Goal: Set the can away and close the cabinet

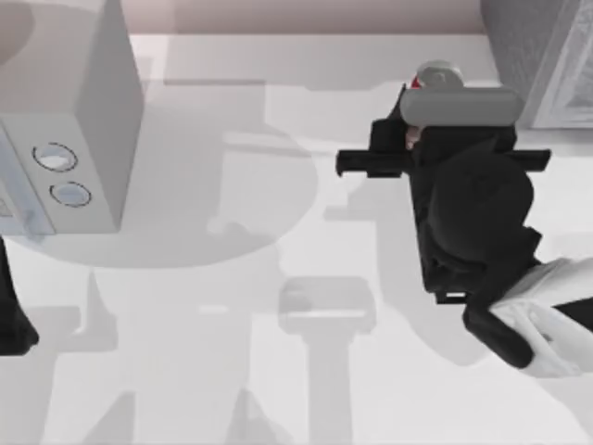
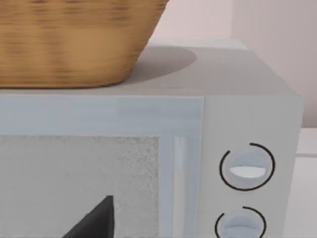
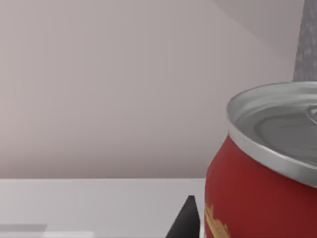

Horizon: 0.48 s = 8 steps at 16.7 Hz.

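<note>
The can (image 1: 437,73) is a small red tin with a silver lid, at the far right of the table, just left of the cabinet (image 1: 519,42). My right gripper (image 1: 428,96) is shut on the can, partly hidden under its grey wrist block. The right wrist view shows the can (image 3: 262,198) close up, with one dark fingertip (image 3: 185,220) right beside it. The cabinet is a dark grey speckled box in the far right corner, its pale framed door panel (image 1: 573,79) at the picture's edge. A strip of the cabinet (image 3: 308,39) rises behind the can. My left arm (image 1: 13,320) is parked at the table's left edge.
A smooth pale box with two round dials (image 1: 65,139) stands at the far left. The left wrist view faces this box (image 2: 247,168), which carries a woven basket (image 2: 74,39) on top. Open white tabletop (image 1: 278,324) lies between the two arms.
</note>
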Each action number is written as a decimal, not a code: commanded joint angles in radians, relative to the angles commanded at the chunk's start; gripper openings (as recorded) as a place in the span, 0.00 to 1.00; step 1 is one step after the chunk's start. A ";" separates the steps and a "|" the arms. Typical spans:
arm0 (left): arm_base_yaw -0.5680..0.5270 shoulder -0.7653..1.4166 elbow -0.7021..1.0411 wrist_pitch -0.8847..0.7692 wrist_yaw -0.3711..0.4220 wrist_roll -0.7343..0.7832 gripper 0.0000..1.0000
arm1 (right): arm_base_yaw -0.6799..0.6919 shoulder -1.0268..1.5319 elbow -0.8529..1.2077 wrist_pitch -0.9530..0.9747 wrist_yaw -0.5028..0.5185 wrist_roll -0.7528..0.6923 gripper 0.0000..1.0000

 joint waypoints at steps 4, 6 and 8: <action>0.000 0.000 0.000 0.000 0.000 0.000 1.00 | -0.055 -0.130 -0.054 -0.081 -0.056 -0.001 0.00; 0.000 0.000 0.000 0.000 0.000 0.000 1.00 | -0.101 -0.243 -0.100 -0.151 -0.103 -0.003 0.00; 0.000 0.000 0.000 0.000 0.000 0.000 1.00 | -0.158 -0.382 -0.155 -0.236 -0.161 -0.004 0.00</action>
